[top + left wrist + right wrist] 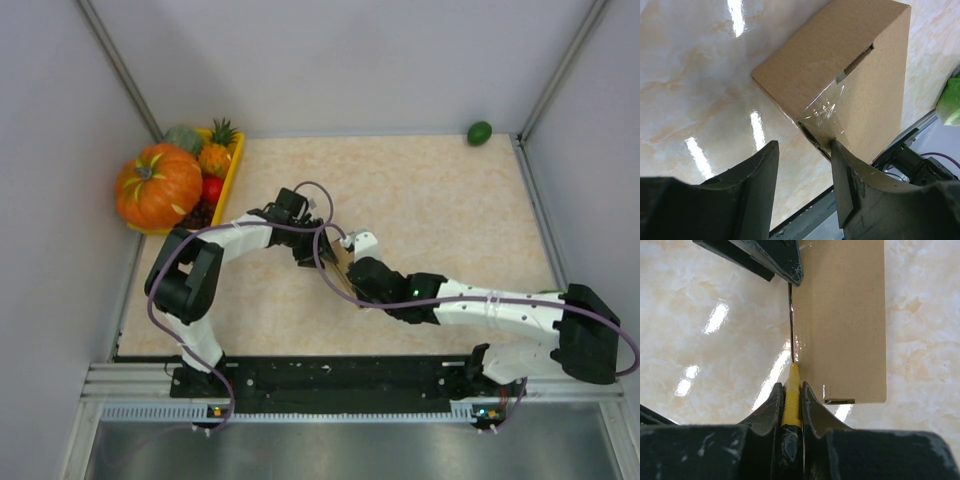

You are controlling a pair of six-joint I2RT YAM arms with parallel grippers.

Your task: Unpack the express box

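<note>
The express box (840,315) is a plain brown cardboard box lying on the marble tabletop, with clear tape over one end (827,112). In the top view only a sliver of the box (337,272) shows between the two arms. My right gripper (792,390) is shut on a yellow utility knife (792,385), whose tip sits at the box's side seam. My left gripper (802,150) is open at the taped end. One of its fingers (845,170) touches the box's corner, and part of the taped end shows between the jaws.
A yellow fruit tray (234,170) holding a pumpkin (158,186), a pineapple and other fruit stands at the back left. A green fruit (480,132) lies at the back right corner. Walls close in the table on three sides.
</note>
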